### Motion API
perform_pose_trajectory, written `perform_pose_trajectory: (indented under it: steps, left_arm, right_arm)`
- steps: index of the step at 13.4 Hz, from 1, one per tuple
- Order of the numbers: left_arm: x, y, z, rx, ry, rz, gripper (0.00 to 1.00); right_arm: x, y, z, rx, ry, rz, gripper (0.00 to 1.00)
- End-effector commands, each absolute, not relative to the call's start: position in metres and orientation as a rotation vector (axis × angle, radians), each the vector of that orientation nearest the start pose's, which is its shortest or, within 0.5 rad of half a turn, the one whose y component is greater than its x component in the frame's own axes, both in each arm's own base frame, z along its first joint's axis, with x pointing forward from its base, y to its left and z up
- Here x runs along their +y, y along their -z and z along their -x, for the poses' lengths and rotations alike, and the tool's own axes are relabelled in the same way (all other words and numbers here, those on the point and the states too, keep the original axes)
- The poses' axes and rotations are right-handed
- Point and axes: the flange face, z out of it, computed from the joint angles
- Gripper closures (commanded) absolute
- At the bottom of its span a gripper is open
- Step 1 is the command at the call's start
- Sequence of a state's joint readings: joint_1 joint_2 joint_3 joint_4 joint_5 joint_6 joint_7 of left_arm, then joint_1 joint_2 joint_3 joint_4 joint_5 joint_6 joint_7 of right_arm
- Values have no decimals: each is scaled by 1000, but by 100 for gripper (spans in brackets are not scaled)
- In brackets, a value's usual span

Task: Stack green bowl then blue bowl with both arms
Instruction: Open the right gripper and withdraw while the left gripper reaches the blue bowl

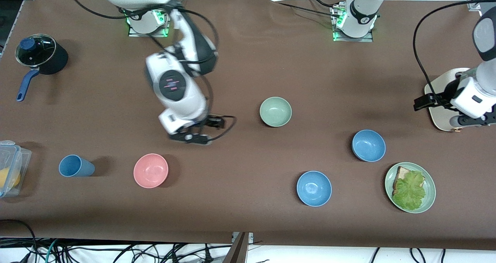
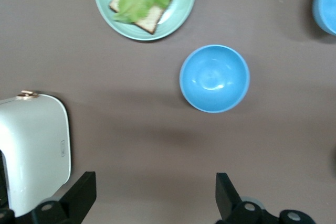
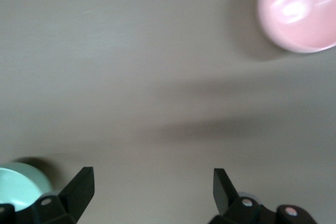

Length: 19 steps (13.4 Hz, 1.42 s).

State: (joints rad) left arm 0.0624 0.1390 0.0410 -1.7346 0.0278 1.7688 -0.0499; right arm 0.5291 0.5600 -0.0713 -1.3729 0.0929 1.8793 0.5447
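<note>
Front view, green bowl (image 1: 275,111): it sits alone mid-table, empty, nothing stacked in it yet.
Blue bowl (image 1: 368,145): nearer the camera, toward the left arm's end; its twin (image 1: 314,188) lies nearer still.
Right gripper (image 1: 192,136): jaws wide, empty, over bare cloth between pink bowl (image 1: 150,170) and green bowl.
Left gripper (image 2: 155,198): you see jaws wide, empty, moving over the table's end beside the white appliance (image 2: 32,150), well placed for the blue bowl.
</note>
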Motion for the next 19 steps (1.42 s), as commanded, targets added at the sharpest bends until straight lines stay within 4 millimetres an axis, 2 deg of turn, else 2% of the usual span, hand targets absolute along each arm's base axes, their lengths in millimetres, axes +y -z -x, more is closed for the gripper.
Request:
perform_pose_trajectory:
  steps: [1,2,3,5,6,8,9,11,13,15,17,18,19]
  left_arm:
    - [92,-459,-613,-293,-207,3122,0]
    - [106,-449,-622,-326,-217,3123,0]
    - [112,-439,-628,-345,-224,3125,0]
    - [114,-406,-640,-443,-199,3227,0]
    - [108,-384,-644,-482,-226,3270,0]
    - [100,-347,-652,-481,-251,3275,0]
    - [95,-323,-656,-476,-270,3273,0]
    - [65,-277,-663,-416,-307,3272,0]
    - [54,-245,-666,-396,-316,3266,2]
    - [53,-227,-667,-389,-324,3265,11]
    - [58,-222,-665,-326,-329,3276,15]
    - [59,-215,-664,-282,-340,3285,15]
    - [61,-215,-664,-294,-338,3312,22]
  right_arm:
    - [253,-421,-632,40,-209,3099,0]
    - [211,-433,-636,-16,-196,3085,0]
    - [180,-445,-637,-62,-180,3074,0]
    - [142,-474,-625,-38,-160,3064,0]
    - [123,-495,-618,-6,-140,3068,0]
    - [88,-524,-603,-20,-164,3069,0]
    - [79,-534,-596,-12,-172,3073,0]
    - [70,-546,-589,-29,-172,3083,0]
    - [57,-551,-588,-87,-158,3100,0]
    - [51,-549,-593,-73,-145,3101,0]
    - [40,-543,-597,-46,-162,3104,0]
    - [33,-547,-602,-24,-143,3106,0]
    - [30,-555,-606,-21,-112,3110,0]
